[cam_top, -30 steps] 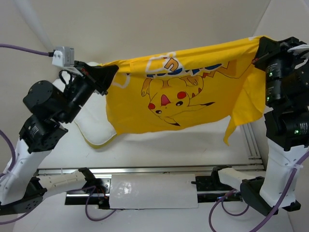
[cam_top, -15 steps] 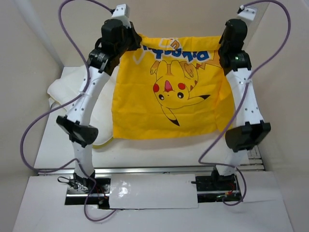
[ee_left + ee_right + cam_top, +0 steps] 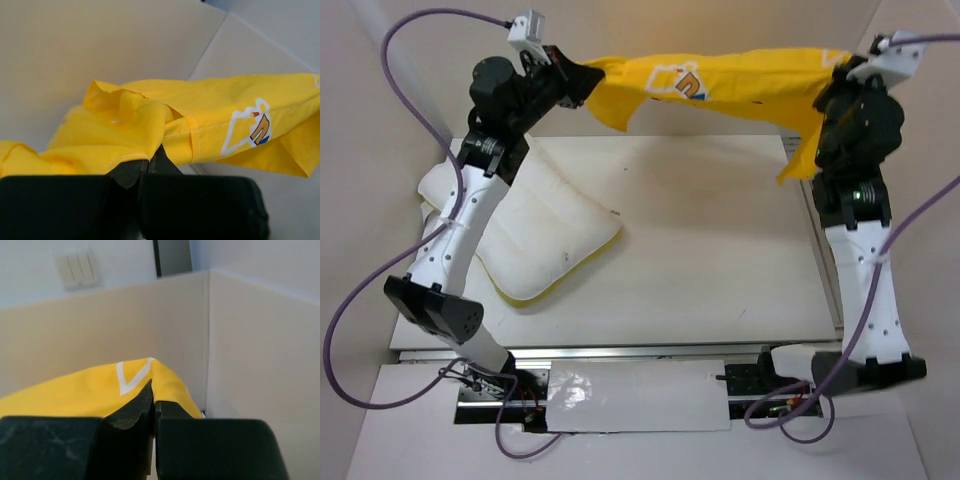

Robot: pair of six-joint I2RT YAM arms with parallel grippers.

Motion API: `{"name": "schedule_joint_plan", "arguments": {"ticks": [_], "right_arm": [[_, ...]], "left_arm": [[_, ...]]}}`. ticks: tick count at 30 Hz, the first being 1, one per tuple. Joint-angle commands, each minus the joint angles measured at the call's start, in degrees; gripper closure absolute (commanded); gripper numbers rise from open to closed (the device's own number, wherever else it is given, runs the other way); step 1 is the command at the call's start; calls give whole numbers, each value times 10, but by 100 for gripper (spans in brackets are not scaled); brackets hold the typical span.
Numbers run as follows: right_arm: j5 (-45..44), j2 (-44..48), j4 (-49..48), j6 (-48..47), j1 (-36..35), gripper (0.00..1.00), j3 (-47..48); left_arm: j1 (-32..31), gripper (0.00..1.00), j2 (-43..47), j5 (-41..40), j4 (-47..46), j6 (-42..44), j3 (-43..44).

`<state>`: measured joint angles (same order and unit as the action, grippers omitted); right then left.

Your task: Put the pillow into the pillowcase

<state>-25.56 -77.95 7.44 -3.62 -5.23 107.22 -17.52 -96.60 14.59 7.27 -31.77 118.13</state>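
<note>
From above: your left end effector and right end effector stretch the pillowcase aloft, with the pillow lying on the table at the left. Left wrist: jaws clamped on the hem. Right wrist: jaws clamped on a corner. Next, likely, you need its mouth opened toward the pillow.

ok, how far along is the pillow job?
Done: the pillowcase is off the table, strung between the left gripper and right gripper, both shut on it. In hand: holding it up, bunched. Left: the pillow lies bare on the table; insertion not started.
</note>
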Motion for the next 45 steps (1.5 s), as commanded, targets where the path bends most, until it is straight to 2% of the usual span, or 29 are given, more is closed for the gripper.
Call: {"name": "schedule_joint_plan", "arguments": {"ticks": [1,2,5,6,8,10,11,14,15,16,17,18,20,22,23,24,26,28,32,40,45], "right_arm": [[55,96,-6,5,11,94,-178],[89,124,1,57,11,93,-279],[185,229,13,163,11,92,-430],[217,249,13,181,11,92,-513],[305,284,47,198,-5,92,-586],[338,289,115,198,-19,88,-605],[344,289,175,221,-26,86,-613],[355,289,208,266,-50,76,-660],[355,289,208,266,-56,76,-679],[347,276,216,273,-63,75,-679],[305,265,247,273,-63,69,-679],[278,252,267,273,-63,51,-658],[195,216,314,280,-63,34,-634],[147,183,338,298,-63,18,-598],[115,173,352,303,-63,16,-586],[105,164,352,310,-63,14,-565],[105,138,352,310,-63,4,-549],[105,111,347,310,-63,0,-530],[63,79,332,329,-47,0,-530],[109,54,230,308,1,0,-504],[-42,61,253,378,52,0,-476]], "left_arm": [[0,100,13,59,-88,15,-144],[-1,100,13,41,-94,15,-214],[-9,100,-5,-10,-88,-13,-326],[-9,100,-13,-17,-81,-22,-344],[-3,100,-36,-3,-81,-39,-386],[5,100,-51,-13,-27,-39,-392],[10,100,-58,-51,-3,-48,-392],[10,98,-72,-61,26,-48,-411],[10,94,-72,-55,32,-48,-411],[10,76,-72,-49,32,-48,-418],[10,68,-72,-49,32,-48,-425],[2,59,-72,-44,32,-42,-425],[-13,40,-59,-45,38,-36,-431],[-29,30,-39,-72,44,-23,-431],[-30,23,-33,-81,53,-22,-422],[-38,3,-32,-86,64,-9,-406],[-45,0,-26,-108,85,-4,-382],[-59,0,-26,-129,100,4,-349],[-72,0,-32,-129,106,17,-309],[-90,0,-68,-120,96,43,-292],[-90,0,-100,-134,97,49,-276]]}}
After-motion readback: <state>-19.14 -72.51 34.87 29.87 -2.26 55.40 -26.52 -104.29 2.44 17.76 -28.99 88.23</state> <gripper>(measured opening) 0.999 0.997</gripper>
